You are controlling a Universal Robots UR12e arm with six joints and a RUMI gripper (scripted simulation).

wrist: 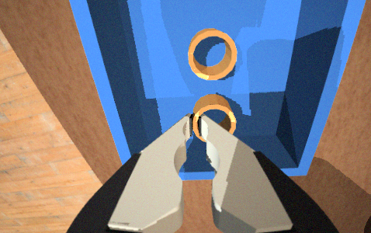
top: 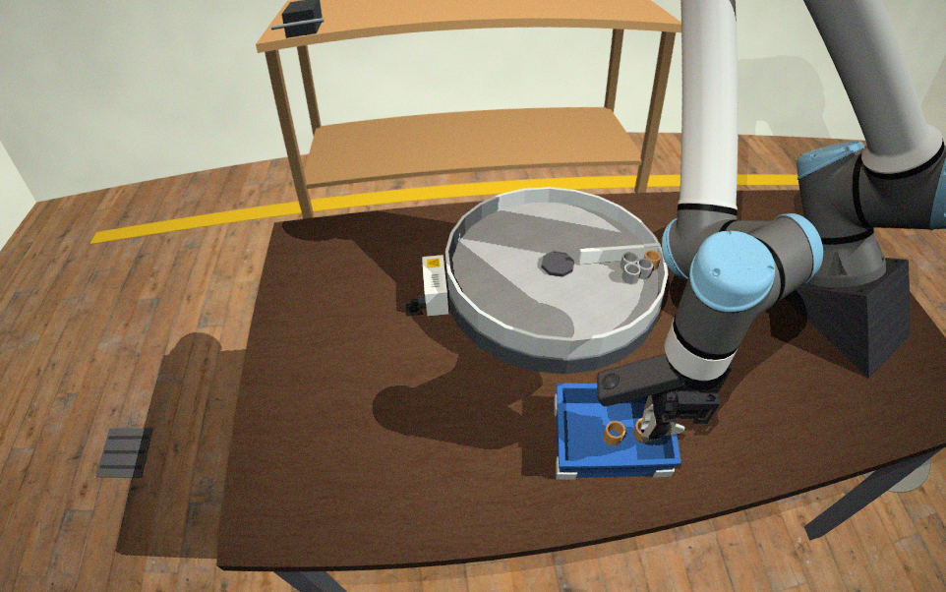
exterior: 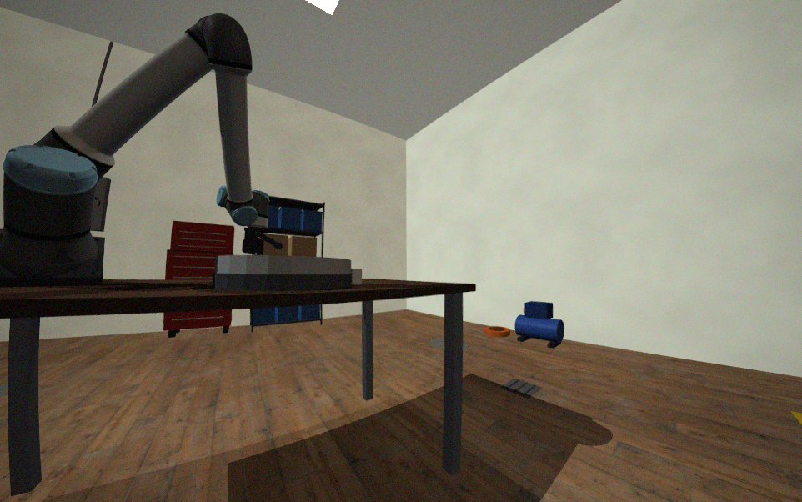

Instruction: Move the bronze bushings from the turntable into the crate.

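Blue crate with orange-bronze rings, beside a pale grey turntable on a dark brown table.
The crate (top: 618,462) (wrist: 298,171) is bright blue with white corners; its two rings (top: 614,433) (wrist: 213,71) are plain orange-bronze. The turntable (top: 515,300) (exterior: 283,264) is light grey with a darker grey base and a near-black hub (top: 557,264). The table (top: 334,418) (exterior: 413,289) is dark brown, faintly grained. The robot arm (top: 708,104) (exterior: 234,136) is grey and black with light blue caps; its gripper fingertips are beige-grey.
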